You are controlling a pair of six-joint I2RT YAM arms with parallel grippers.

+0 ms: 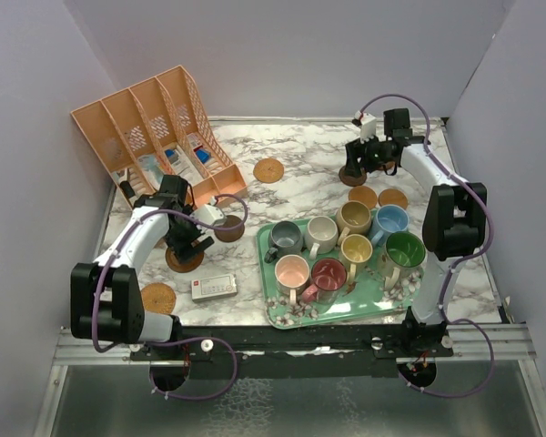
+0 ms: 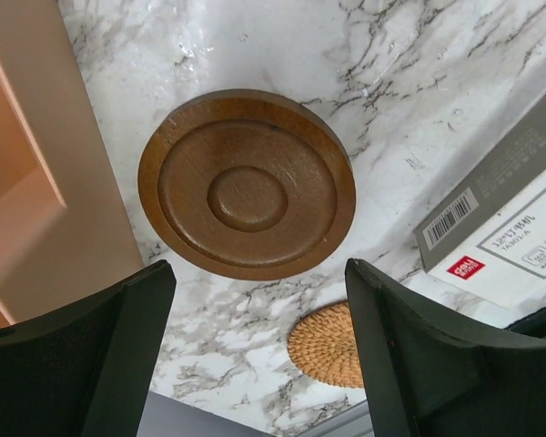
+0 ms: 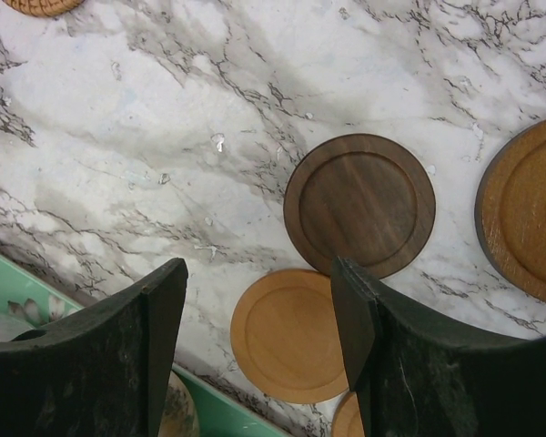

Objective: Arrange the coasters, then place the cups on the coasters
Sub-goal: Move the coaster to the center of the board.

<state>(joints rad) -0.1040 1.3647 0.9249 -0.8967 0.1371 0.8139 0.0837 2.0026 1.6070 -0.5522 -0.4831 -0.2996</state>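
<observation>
Only the wrist views show us both released: left hand (image 2: pixel 257 271) over a ridged brown coaster (image 2: pixel 246 182) on the tabletop (image 2: pixel 419 73), right hand (image 3: pixel 259 269) over a dark brown coaster behind the orange ones.

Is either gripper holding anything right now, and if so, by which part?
Nothing is held. The left gripper is open over a brown ringed coaster lying on the table; the right gripper is open above a dark brown coaster.
</observation>
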